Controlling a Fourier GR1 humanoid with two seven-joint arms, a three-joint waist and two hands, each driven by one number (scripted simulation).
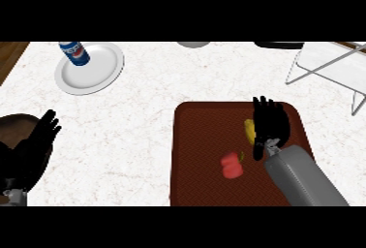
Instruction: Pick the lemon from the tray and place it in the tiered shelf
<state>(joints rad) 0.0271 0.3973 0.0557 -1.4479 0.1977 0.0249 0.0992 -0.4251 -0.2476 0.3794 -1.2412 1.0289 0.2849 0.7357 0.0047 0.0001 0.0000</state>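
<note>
A dark brown tray [207, 121] lies on the white counter at centre right. On it the yellow lemon [249, 130] shows only as a strip, mostly hidden under my right hand [270, 123]. That hand hovers over the lemon with its fingers straight and pointing away from me, open. A red fruit [231, 165] lies on the tray nearer to me. The white wire tiered shelf [330, 68] stands at the far right. My left hand [34, 143] rests open at the left edge, fingers up.
A white plate [97, 75] sits at the far left with a blue soda can [74, 52] standing on it. A grey round object [193, 44] and a dark object [279, 45] show at the far edge. Brown wood borders the counter's left side.
</note>
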